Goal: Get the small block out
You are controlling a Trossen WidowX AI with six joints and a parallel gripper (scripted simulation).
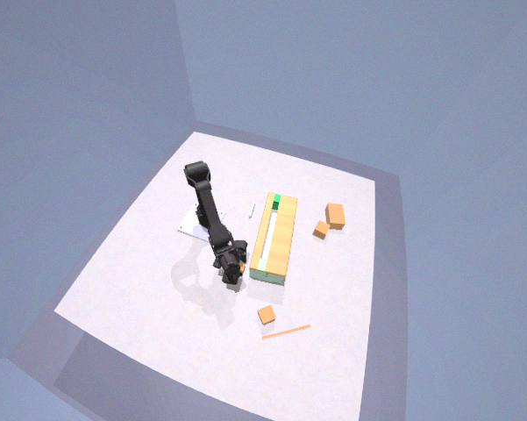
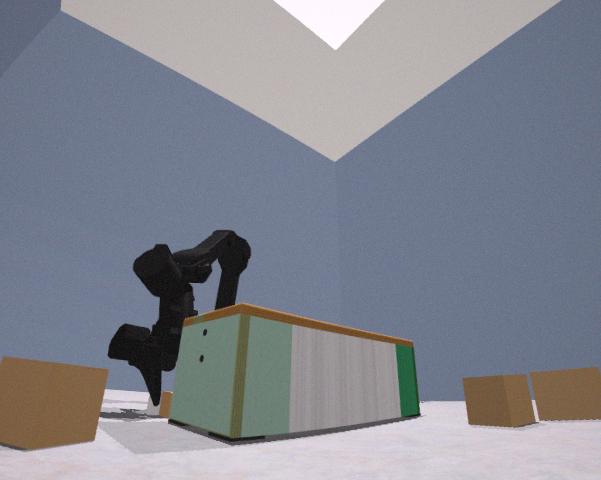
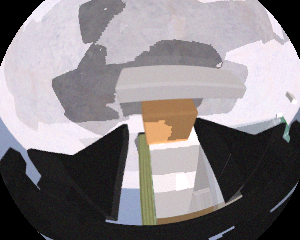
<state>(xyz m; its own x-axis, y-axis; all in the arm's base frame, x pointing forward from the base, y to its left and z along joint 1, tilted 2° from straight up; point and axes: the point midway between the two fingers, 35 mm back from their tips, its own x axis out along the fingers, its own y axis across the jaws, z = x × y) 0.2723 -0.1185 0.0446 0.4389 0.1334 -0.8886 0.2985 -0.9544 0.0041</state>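
Note:
A small orange block [image 1: 242, 267] [image 2: 166, 404] [image 3: 182, 120] is on the table beside the pale green end of the box [image 1: 284, 235] [image 2: 264, 377] [image 3: 147, 190], outside it. A pale grey bar [image 3: 180, 82] lies just beyond the block in the wrist view. My gripper [image 3: 162, 125] is open and pointing down, with its black fingertips on either side of the block in that view; the block is not gripped. In the exterior view a fingertip hangs low near the block, and the other finger is hidden. In the top view the arm covers part of the block. The box stands upright.
Two orange blocks [image 1: 335, 216] [image 1: 321, 229] stand on the box's far side. Another orange block [image 1: 267, 314] [image 2: 44, 403] and a thin orange stick [image 1: 286, 331] lie beyond its pale green end. A small white rod [image 1: 252, 210] lies between the arm's base plate [image 1: 186, 224] and the box.

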